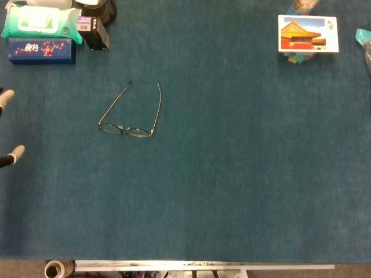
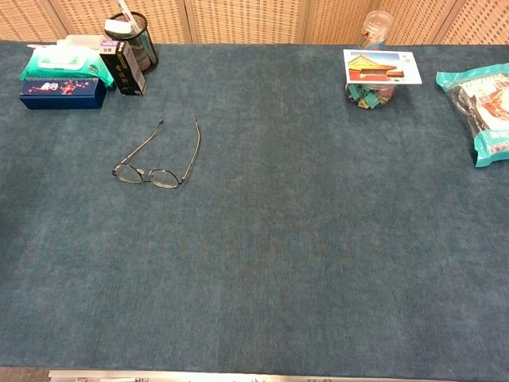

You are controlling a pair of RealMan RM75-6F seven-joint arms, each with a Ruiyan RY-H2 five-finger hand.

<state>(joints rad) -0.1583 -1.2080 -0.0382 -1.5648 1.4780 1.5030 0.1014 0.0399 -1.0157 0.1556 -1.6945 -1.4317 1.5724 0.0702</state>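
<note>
My desk [image 2: 302, 263], covered in blue felt, carries thin wire-framed glasses [image 2: 157, 159], a navy box [image 2: 62, 92], a black carton [image 2: 127, 68] and a palace postcard [image 2: 381, 66].

Just beyond the left hand [image 1: 7, 97], at the far edge: wet-wipes pack [image 1: 40, 22] lying behind a dark blue box [image 1: 42, 50], with a small black carton [image 1: 94, 33] and dark round holder [image 2: 141, 49] alongside. Well away across the table: palace postcard [image 1: 308, 33] lying over a jar of clips [image 2: 367, 89], and further off a teal snack bag [image 2: 487, 111].
</note>
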